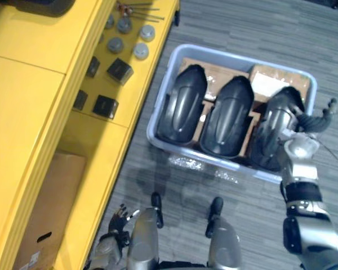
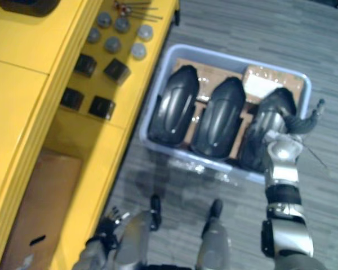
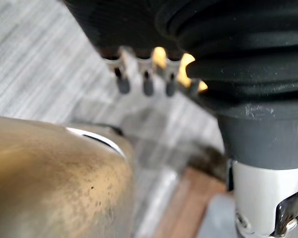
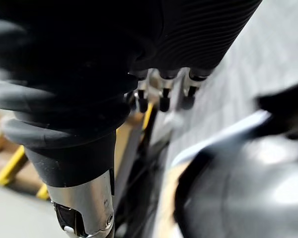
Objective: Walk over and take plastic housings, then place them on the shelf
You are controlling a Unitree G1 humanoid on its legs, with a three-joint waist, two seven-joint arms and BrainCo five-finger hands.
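1. Three dark plastic housings (image 1: 228, 115) lie side by side in a pale blue bin (image 1: 236, 56) on the floor, beside the yellow shelf (image 1: 28, 112)
2. The right hand (image 1: 310, 121) hangs over the right-end housing (image 1: 270, 132), its fingers (image 4: 163, 101) loosely straight, gripping nothing
3. The left hand (image 1: 117, 220) is low by the shelf, fingers (image 3: 147, 85) relaxed and empty
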